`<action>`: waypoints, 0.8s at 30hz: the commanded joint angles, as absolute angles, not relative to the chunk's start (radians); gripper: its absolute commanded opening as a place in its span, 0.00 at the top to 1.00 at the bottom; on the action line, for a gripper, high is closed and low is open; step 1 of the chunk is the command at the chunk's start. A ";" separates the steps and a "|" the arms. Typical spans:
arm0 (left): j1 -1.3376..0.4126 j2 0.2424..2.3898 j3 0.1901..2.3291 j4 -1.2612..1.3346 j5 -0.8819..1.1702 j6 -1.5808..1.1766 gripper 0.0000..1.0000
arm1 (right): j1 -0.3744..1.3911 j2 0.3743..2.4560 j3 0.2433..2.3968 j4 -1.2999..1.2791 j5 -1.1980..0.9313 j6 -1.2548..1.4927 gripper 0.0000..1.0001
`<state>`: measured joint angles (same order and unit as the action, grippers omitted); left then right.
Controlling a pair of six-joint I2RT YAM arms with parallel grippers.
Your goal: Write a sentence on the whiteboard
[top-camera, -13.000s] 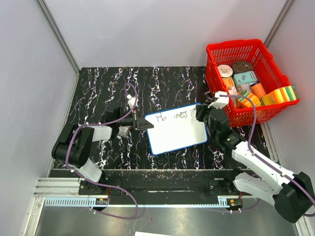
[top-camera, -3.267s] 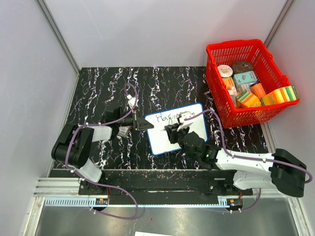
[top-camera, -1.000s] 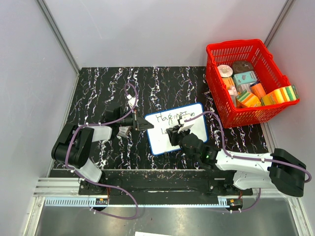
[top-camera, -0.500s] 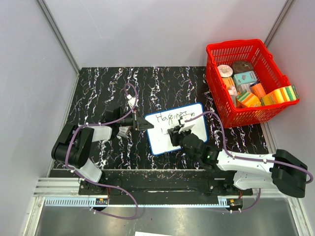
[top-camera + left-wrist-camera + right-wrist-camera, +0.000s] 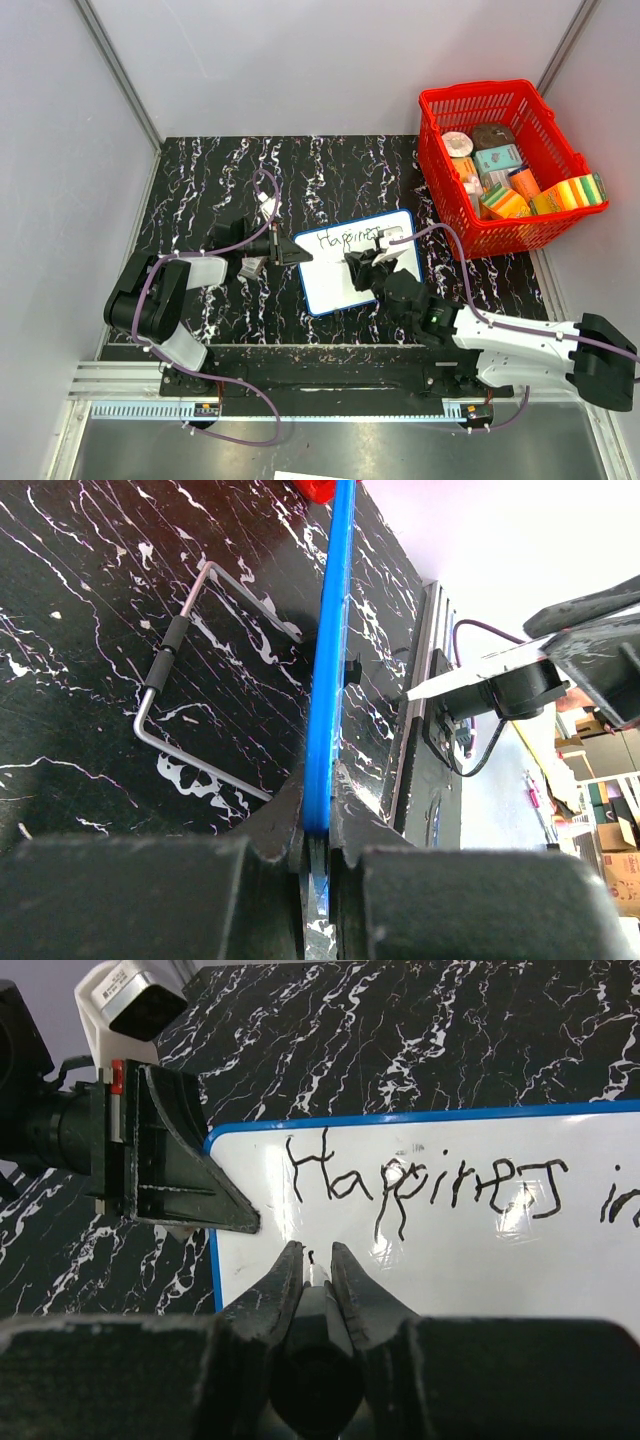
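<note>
The whiteboard (image 5: 398, 278) is held up above the black marbled table with its blue rim all round. The sentence (image 5: 350, 237) runs along its top edge and reads "Happiness in" in the right wrist view (image 5: 430, 1185). My left gripper (image 5: 298, 254) is shut on the board's left rim, which stands blue and edge-on in the left wrist view (image 5: 330, 630) between the jaws of that gripper (image 5: 318, 845). My right gripper (image 5: 360, 263) is over the board, shut on a marker (image 5: 317, 1278). The marker's tip is at a small dark stroke below the "H", on the whiteboard (image 5: 500, 1270).
A red basket (image 5: 438, 110) full of small packages stands at the back right, close to the board's right corner. A bent metal wire stand (image 5: 165, 660) lies on the table beside my left gripper. Grey walls close in the table on three sides.
My right gripper has moved toward the arm bases over the board with the marker, and its forearm has swung out to the right. The left gripper and the board have not moved.
</note>
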<state>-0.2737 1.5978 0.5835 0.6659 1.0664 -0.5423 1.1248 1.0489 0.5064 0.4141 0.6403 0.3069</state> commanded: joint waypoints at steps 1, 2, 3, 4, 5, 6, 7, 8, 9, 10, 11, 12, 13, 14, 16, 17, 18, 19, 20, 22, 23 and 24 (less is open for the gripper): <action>-0.278 1.592 0.586 0.623 0.953 -0.417 1.00 | 1.126 1.054 0.577 0.425 0.695 0.275 1.00; -0.278 1.592 0.584 0.623 0.954 -0.417 1.00 | 1.126 1.066 0.581 0.420 0.699 0.272 1.00; -0.278 1.594 0.584 0.623 0.953 -0.417 1.00 | 1.123 1.071 0.583 0.416 0.701 0.268 1.00; -0.278 1.594 0.584 0.623 0.953 -0.417 1.00 | 1.121 1.075 0.587 0.410 0.698 0.270 1.00; -0.278 1.592 0.586 0.623 0.953 -0.417 1.00 | 1.114 1.080 0.588 0.407 0.692 0.276 1.00; -0.278 1.592 0.586 0.621 0.953 -0.417 1.00 | 1.111 1.081 0.589 0.402 0.678 0.281 1.00; -0.278 1.594 0.586 0.623 0.954 -0.419 1.00 | 1.108 1.083 0.589 0.399 0.672 0.284 1.00; -0.278 1.592 0.586 0.623 0.953 -0.417 1.00 | 1.098 1.088 0.589 0.396 0.664 0.294 1.00; -0.278 1.592 0.586 0.623 0.953 -0.417 1.00 | 1.097 1.086 0.589 0.385 0.644 0.298 1.00; -0.278 1.594 0.586 0.623 0.954 -0.419 1.00 | 1.092 1.088 0.589 0.382 0.638 0.302 1.00; -0.278 1.592 0.586 0.623 0.953 -0.417 1.00 | 1.091 1.089 0.586 0.373 0.635 0.311 1.00; -0.278 1.594 0.586 0.623 0.954 -0.419 1.00 | 1.088 1.088 0.581 0.370 0.623 0.314 1.00; -0.278 1.592 0.586 0.623 0.953 -0.419 1.00 | 1.088 1.085 0.577 0.365 0.620 0.318 1.00; -0.278 1.592 0.586 0.623 0.953 -0.419 1.00 | 1.086 1.078 0.572 0.362 0.614 0.322 1.00; -0.278 1.592 0.586 0.623 0.953 -0.419 1.00 | 1.085 1.069 0.555 0.360 0.606 0.331 1.00; -0.278 1.595 0.586 0.623 0.953 -0.417 1.00 | 1.086 1.062 0.551 0.359 0.604 0.337 1.00; -0.278 1.594 0.586 0.623 0.953 -0.417 1.00 | 1.085 1.060 0.542 0.357 0.600 0.342 1.00; -0.278 1.595 0.587 0.621 0.953 -0.419 1.00 | 1.086 1.058 0.538 0.356 0.598 0.345 1.00; -0.278 1.595 0.588 0.623 0.953 -0.419 1.00 | 1.085 1.060 0.534 0.354 0.601 0.351 1.00; -0.278 1.595 0.588 0.624 0.954 -0.419 1.00 | 1.085 1.068 0.529 0.354 0.604 0.360 1.00; -0.278 1.597 0.588 0.624 0.956 -0.419 1.00 | 1.086 1.072 0.526 0.356 0.606 0.364 1.00; -0.278 1.595 0.588 0.624 0.954 -0.420 1.00 | 1.085 1.078 0.526 0.356 0.612 0.365 1.00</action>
<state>-0.2737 1.5978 0.5835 0.6636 1.0660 -0.5419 1.0908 1.0809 0.5308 0.3489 0.6079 0.3347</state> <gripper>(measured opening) 0.083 0.200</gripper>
